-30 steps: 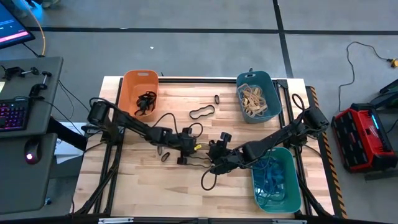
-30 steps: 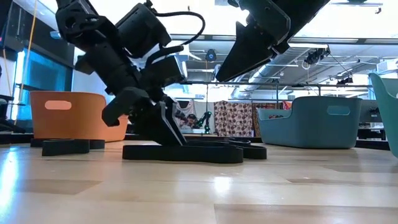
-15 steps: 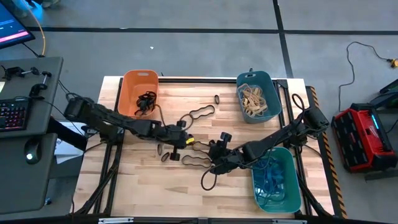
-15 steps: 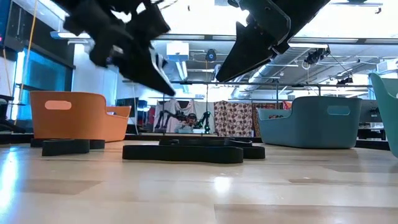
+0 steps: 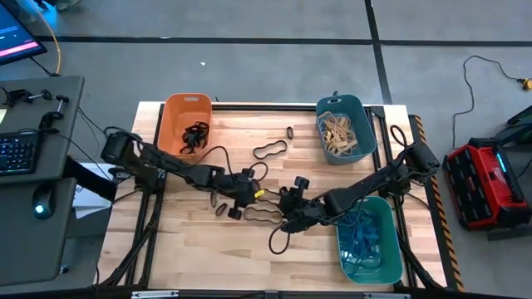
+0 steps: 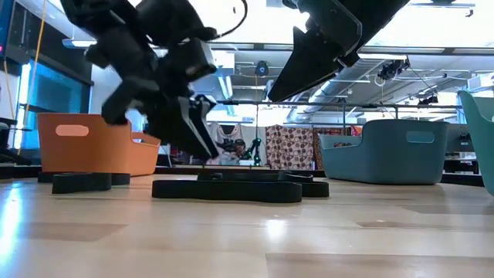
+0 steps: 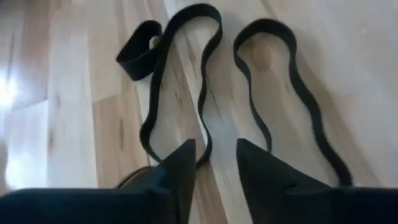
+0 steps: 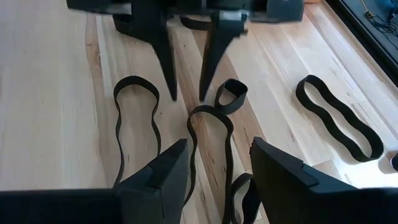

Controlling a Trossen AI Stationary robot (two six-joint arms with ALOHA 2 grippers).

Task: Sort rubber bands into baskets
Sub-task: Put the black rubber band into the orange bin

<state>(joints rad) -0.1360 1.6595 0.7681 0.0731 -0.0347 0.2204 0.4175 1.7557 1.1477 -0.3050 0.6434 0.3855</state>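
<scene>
Two long black rubber bands lie in wavy loops on the table's middle; they also show in the left wrist view (image 7: pixel 267 23) and low view (image 6: pixel 228 189). My left gripper (image 5: pixel 248 202) is open just above them, fingers pointing down, touching nothing. My right gripper (image 5: pixel 285 216) is open and empty just to the right, over the same loops (image 8: pixel 135 81). The orange basket (image 5: pixel 187 124) holds black bands, the dark teal basket (image 5: pixel 345 126) tan bands, the lighter basket (image 5: pixel 367 241) blue bands.
More black bands lie loose: a long one (image 5: pixel 268 149) and a small one (image 5: pixel 289 132) toward the far edge, a small one (image 5: pixel 219 206) left of the grippers, another (image 5: pixel 278 241) right beside it. Black cables trail from both arms.
My left gripper has risen off the wavy black bands, drawn back toward the table's left, then come down again over the bands. The bands stay on the table. My right arm has kept still.
</scene>
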